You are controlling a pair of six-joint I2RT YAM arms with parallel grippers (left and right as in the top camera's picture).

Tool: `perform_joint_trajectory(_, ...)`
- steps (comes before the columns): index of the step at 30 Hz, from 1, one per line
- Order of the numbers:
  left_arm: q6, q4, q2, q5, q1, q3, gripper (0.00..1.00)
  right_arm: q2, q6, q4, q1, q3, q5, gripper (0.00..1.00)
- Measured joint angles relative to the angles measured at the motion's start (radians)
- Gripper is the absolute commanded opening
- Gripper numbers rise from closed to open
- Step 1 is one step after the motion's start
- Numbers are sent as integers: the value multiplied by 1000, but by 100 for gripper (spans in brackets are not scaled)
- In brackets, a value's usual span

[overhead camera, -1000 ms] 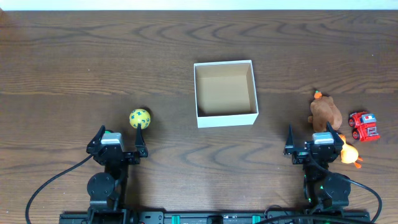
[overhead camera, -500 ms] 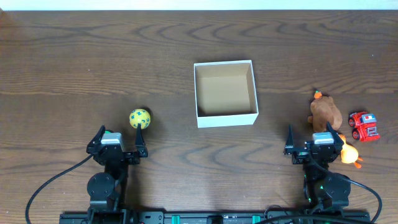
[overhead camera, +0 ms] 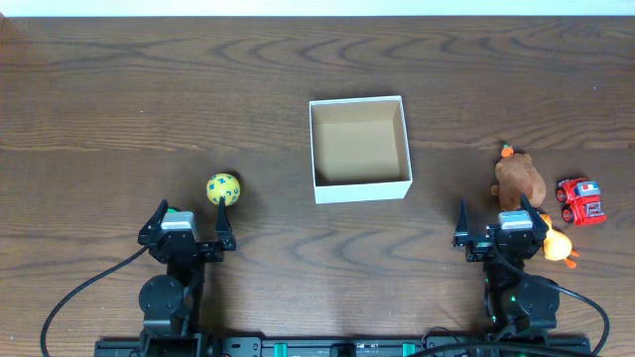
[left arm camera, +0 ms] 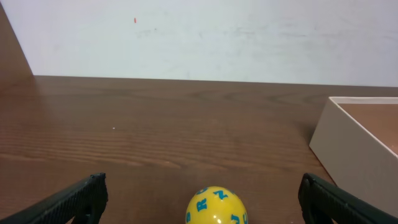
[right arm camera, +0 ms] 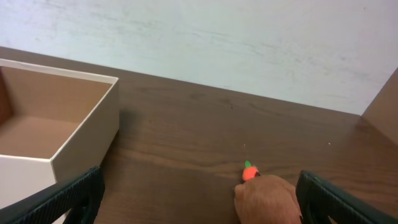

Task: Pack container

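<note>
Nearest the camera, both arms rested at the near edge of a dark wooden table (overhead camera: 119, 89). The left gripper (overhead camera: 192, 211) had its fingers spread wide and held nothing; the right gripper (overhead camera: 493, 210) was likewise spread and empty. Just ahead of the left gripper lay a small yellow ball (overhead camera: 223, 188) with blue markings. The wrist view showed it low between the two fingers, while the overhead view placed it closer to the right finger. An orange toy (overhead camera: 559, 244) sat close against the right gripper's right side; whether they touched could not be told. A brown plush toy (overhead camera: 519, 178) with an orange tip lay just ahead of that gripper, and a red toy truck (overhead camera: 580, 201) sat farther to its right. Farther ahead, between the two arms, stood the container (overhead camera: 362, 188), to the right of the left gripper and to the left of the right one, open and with nothing inside. Packing appeared not yet begun. Taking the ball first looked sensible. The fingers should come down on either side of its widest part and close gently, since it could roll. It should then be lifted clear of the white rim and released low inside.
</note>
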Motion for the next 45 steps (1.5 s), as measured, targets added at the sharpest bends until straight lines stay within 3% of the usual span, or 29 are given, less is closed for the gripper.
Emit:
perform_joint_trajectory(24, 0, 0, 0, 0, 0, 0, 98, 0, 0, 0, 0, 0, 0, 99)
perform_joint_trajectory(34, -4, 2, 0, 0, 0, 0, 98, 0, 36, 76, 0, 0, -34, 99)
perform_joint_trajectory(41, -135, -14, 11, -2, 0, 14, 98, 7, 175, 74, 0, 14, -44, 99)
perform_joint_trajectory(45, -173, -31, 97, -5, 0, 94, 98, 76, 201, 33, 0, 114, -41, 99)
